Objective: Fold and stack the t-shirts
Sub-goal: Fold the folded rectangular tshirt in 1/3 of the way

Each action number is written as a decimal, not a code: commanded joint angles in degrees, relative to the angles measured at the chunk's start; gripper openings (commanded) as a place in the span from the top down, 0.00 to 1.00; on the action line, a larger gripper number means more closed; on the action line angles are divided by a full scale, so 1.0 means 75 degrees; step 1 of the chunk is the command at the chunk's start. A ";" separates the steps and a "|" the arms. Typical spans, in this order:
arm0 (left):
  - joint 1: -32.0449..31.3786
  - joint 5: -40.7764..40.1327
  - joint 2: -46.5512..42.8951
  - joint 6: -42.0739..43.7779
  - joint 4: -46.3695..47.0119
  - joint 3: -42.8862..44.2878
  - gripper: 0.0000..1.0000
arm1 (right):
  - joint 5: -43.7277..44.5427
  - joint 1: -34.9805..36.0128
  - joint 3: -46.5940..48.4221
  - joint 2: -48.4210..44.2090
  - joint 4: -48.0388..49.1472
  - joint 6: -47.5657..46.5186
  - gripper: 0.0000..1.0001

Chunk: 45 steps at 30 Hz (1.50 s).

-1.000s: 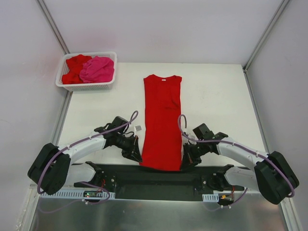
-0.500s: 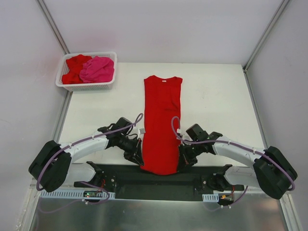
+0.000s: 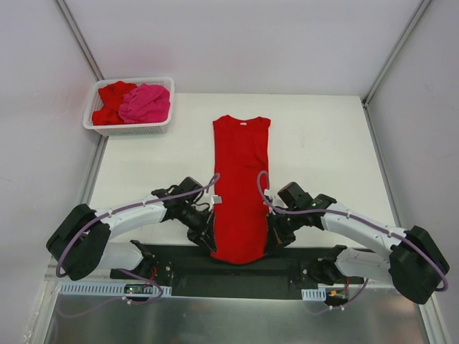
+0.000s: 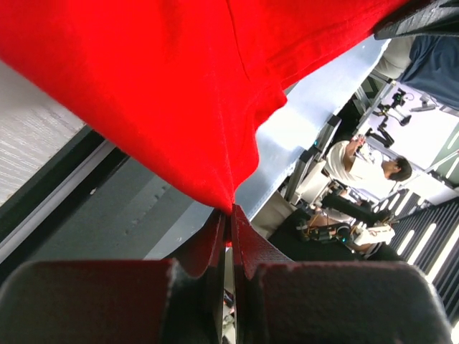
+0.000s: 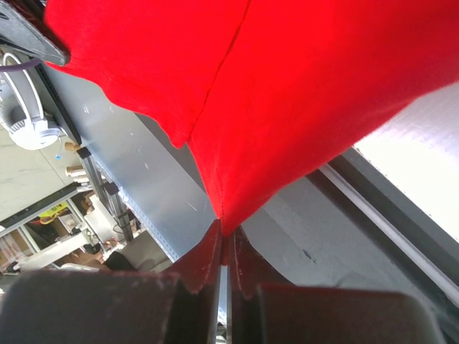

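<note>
Red t-shirt [image 3: 240,179]: lies as a narrow strip, well apart from basket [image 3: 97,127], on its arm-ward side | left gripper [image 4: 229,217]: jaws pinched tight on near hem corner | right gripper [image 5: 224,234]: jaws pinched tight on the other near hem corner

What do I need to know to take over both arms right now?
Left gripper: shut on the near left corner of the spread shirt.
Right gripper: shut on its near right corner.
Done: that shirt lies on the table as a narrow strip, its near end held over the front edge.
The basket holds a pink shirt and a crumpled red shirt.
Left: fold the strip across, then fold and stack the others.
</note>
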 commanded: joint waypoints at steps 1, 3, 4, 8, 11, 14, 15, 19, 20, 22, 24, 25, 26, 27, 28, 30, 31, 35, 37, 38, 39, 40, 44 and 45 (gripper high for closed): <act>-0.0165 -0.0008 -0.0210 -0.0200 -0.0348 0.0444 1.00 | 0.0228 0.0056 0.0366 -0.0339 -0.0602 -0.0075 0.99; -0.0165 -0.0103 -0.0292 -0.0188 -0.0512 0.0573 1.00 | 0.0252 0.0056 0.0448 -0.0374 -0.0731 -0.0122 0.99; -0.0165 -0.0219 -0.0304 -0.0153 -0.0687 0.0736 1.00 | 0.0275 0.0056 0.0530 -0.0363 -0.0766 -0.0145 0.99; -0.0165 -0.0513 -0.0305 0.0069 -0.1121 0.1206 1.00 | 0.0381 0.0044 0.0858 -0.0304 -0.0977 -0.0286 0.99; -0.0165 -0.0700 -0.0211 0.0222 -0.1391 0.1581 1.00 | 0.0486 0.0056 0.1139 -0.0211 -0.1188 -0.0450 0.99; -0.0165 -0.0876 -0.0094 0.0363 -0.1590 0.1862 1.00 | 0.0662 0.0044 0.1420 -0.0198 -0.1328 -0.0544 0.99; -0.0165 -0.0888 -0.0082 0.0398 -0.1626 0.1967 1.00 | 0.0755 0.0044 0.1491 -0.0199 -0.1375 -0.0579 0.99; -0.0165 -0.1181 0.0000 0.0620 -0.1883 0.2226 1.00 | 0.0990 0.0044 0.1761 -0.0140 -0.1633 -0.0778 0.99; -0.0165 -0.1239 0.0035 0.0655 -0.1930 0.2273 1.00 | 0.1037 0.0044 0.1784 -0.0152 -0.1668 -0.0813 0.99; -0.0165 -0.1427 0.0070 0.0795 -0.2106 0.2483 1.00 | 0.1166 0.0056 0.1831 -0.0152 -0.1715 -0.0837 0.99; -0.0165 -0.1626 0.0176 0.0890 -0.2293 0.2717 1.00 | 0.1283 0.0056 0.1878 -0.0199 -0.1751 -0.0860 0.99; -0.0165 -0.1673 0.0223 0.0983 -0.2329 0.2800 1.00 | 0.1365 0.0044 0.1901 -0.0210 -0.1774 -0.0860 0.99; -0.0165 -0.1732 0.0316 0.1030 -0.2375 0.2882 1.00 | 0.1412 0.0033 0.1925 -0.0234 -0.1786 -0.0860 0.99; -0.0165 -0.1790 0.0363 0.1066 -0.2411 0.3057 1.00 | 0.1505 0.0032 0.1948 -0.0234 -0.1798 -0.0872 0.99; -0.0177 -0.1918 0.0410 0.1170 -0.2492 0.3151 1.00 | 0.1587 0.0044 0.2018 -0.0234 -0.1809 -0.0872 0.99; -0.0165 -0.2060 0.0586 0.1288 -0.2563 0.3408 1.00 | 0.1751 0.0032 0.2077 -0.0176 -0.1821 -0.0919 0.99; -0.0153 -0.2130 0.0667 0.1381 -0.2621 0.3503 1.00 | 0.1799 0.0032 0.2194 -0.0140 -0.1833 -0.0942 0.99; -0.0153 -0.2142 0.1054 0.1535 -0.2680 0.3820 1.00 | 0.1975 0.0021 0.2522 0.0117 -0.1856 -0.1083 0.99; -0.0153 -0.2166 0.1160 0.1605 -0.2669 0.3937 1.00 | 0.2138 0.0009 0.2663 0.0269 -0.1891 -0.1211 0.99; -0.0153 -0.2224 0.1172 0.1628 -0.2669 0.3972 1.00 | 0.2197 -0.0003 0.2791 0.0316 -0.1926 -0.1258 0.99; -0.0165 -0.2259 0.1195 0.1652 -0.2692 0.4065 1.00 | 0.2302 -0.0003 0.2850 0.0363 -0.1950 -0.1317 0.99; -0.0153 -0.2283 0.1230 0.1698 -0.2681 0.4101 1.00 | 0.2384 -0.0026 0.2944 0.0422 -0.1985 -0.1341 0.99; -0.0060 -0.2388 0.1231 0.1769 -0.2716 0.4242 1.00 | 0.2654 -0.0085 0.3260 0.0609 -0.2161 -0.1621 0.99; -0.0013 -0.2458 0.1231 0.1804 -0.2762 0.4288 1.00 | 0.2724 -0.0085 0.3377 0.0656 -0.2196 -0.1669 0.99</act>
